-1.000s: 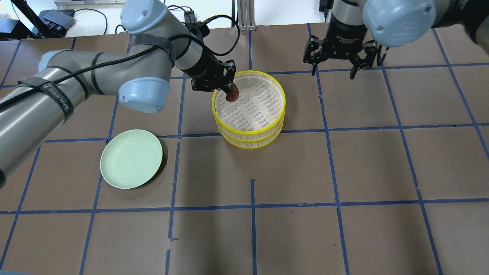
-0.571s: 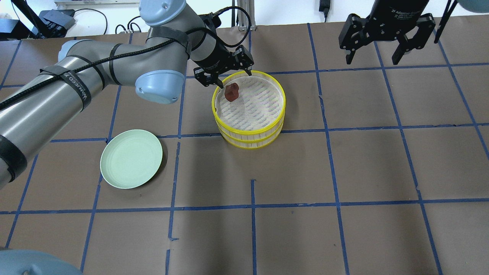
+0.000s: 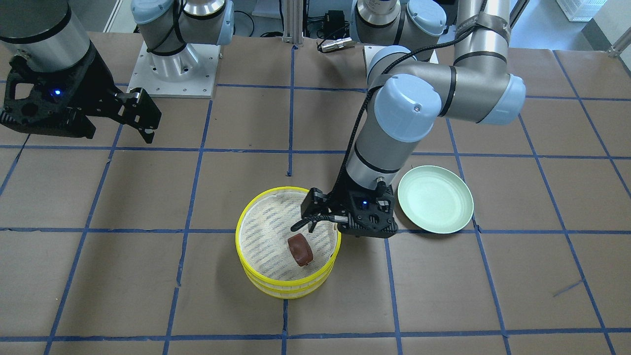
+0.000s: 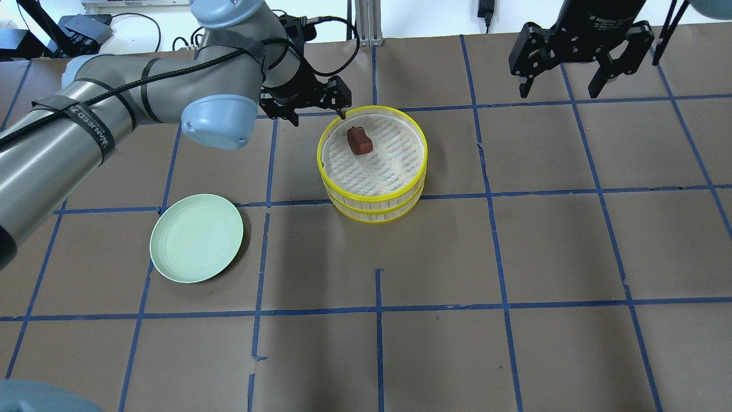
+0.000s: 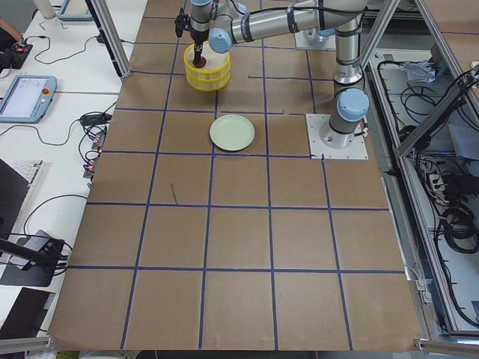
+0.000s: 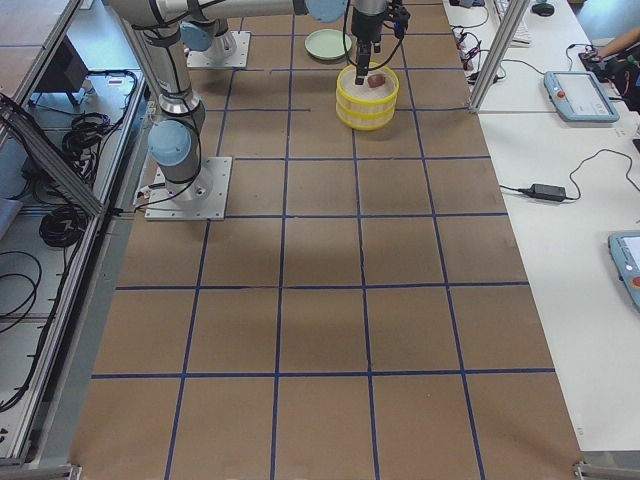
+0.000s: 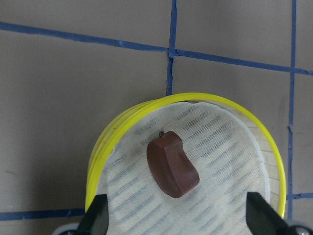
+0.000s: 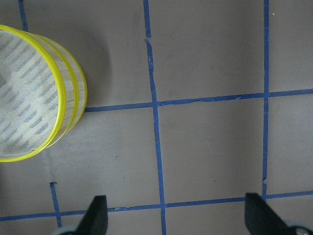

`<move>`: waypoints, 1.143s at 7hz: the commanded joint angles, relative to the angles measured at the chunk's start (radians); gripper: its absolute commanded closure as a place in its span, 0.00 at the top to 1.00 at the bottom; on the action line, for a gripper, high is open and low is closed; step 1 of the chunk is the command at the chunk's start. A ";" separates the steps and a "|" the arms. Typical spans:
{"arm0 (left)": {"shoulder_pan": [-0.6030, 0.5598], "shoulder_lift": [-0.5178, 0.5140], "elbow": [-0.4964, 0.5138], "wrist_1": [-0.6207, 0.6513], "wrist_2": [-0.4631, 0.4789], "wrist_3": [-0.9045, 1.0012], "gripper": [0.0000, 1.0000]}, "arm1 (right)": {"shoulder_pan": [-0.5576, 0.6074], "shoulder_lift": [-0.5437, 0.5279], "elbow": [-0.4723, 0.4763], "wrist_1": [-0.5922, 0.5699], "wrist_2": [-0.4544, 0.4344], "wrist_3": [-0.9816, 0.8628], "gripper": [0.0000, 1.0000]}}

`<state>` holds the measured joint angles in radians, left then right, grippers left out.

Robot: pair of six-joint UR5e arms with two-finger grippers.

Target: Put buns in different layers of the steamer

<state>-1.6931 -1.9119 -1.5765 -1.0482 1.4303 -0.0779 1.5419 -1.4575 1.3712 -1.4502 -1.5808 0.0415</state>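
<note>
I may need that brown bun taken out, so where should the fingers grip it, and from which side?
Probably from straight above: the yellow rim of the top steamer tray blocks a sideways approach. Close the fingers across the narrow width of the reddish-brown bun, on its long sides; it lies elongated.

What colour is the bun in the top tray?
The bun is dark reddish-brown; clearest in left wrist view.

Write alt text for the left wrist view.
A reddish-brown bun lies on the striped liner of the top steamer tray. The left end effector hangs open above it, touching nothing; brown table with blue tape lines beyond.
</note>
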 commanded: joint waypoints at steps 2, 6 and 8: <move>0.197 0.165 0.004 -0.374 0.050 0.198 1.00 | 0.007 -0.003 -0.008 -0.002 0.004 0.014 1.00; 0.230 0.332 0.007 -0.599 0.145 0.216 1.00 | 0.007 -0.001 -0.001 -0.003 0.018 0.017 1.00; 0.239 0.336 0.010 -0.604 0.153 0.266 1.00 | 0.007 -0.001 0.000 -0.001 0.018 0.017 1.00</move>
<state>-1.4588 -1.5785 -1.5706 -1.6492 1.5795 0.1536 1.5493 -1.4589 1.3707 -1.4524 -1.5640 0.0580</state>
